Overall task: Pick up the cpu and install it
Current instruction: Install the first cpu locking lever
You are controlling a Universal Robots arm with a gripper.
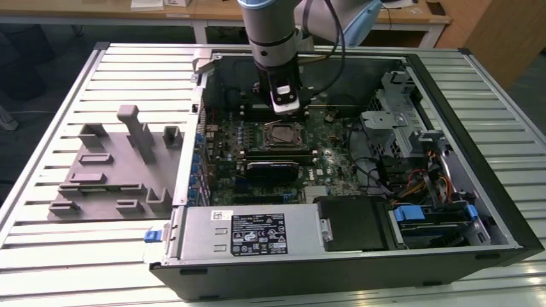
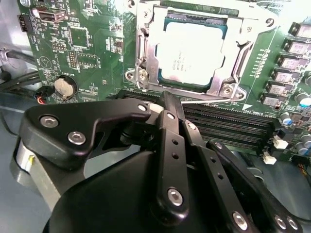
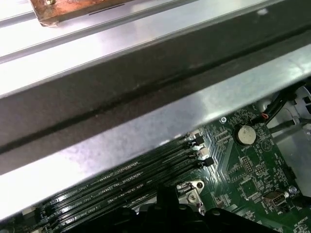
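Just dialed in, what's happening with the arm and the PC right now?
The arm's pincer hangs inside the open PC case, above the motherboard. The cpu already lies in its socket, framed by the metal bracket. The pincer's fingers look closed with nothing between them, and they sit over the memory slots beside the socket, not touching the cpu.

One arm, one open computer case, one fixture tray.

One robot arm (image 1: 275, 38) carries one gripper (image 2: 165, 104). One computer case (image 1: 341, 268) holds one motherboard (image 1: 333, 173), with one cpu (image 2: 192, 58) in one socket (image 2: 146, 53). Two banks of memory slots (image 3: 126, 182) and one coin battery (image 3: 244, 134) show. One grey tray (image 1: 102, 173) lies on one slatted table (image 1: 51, 236).
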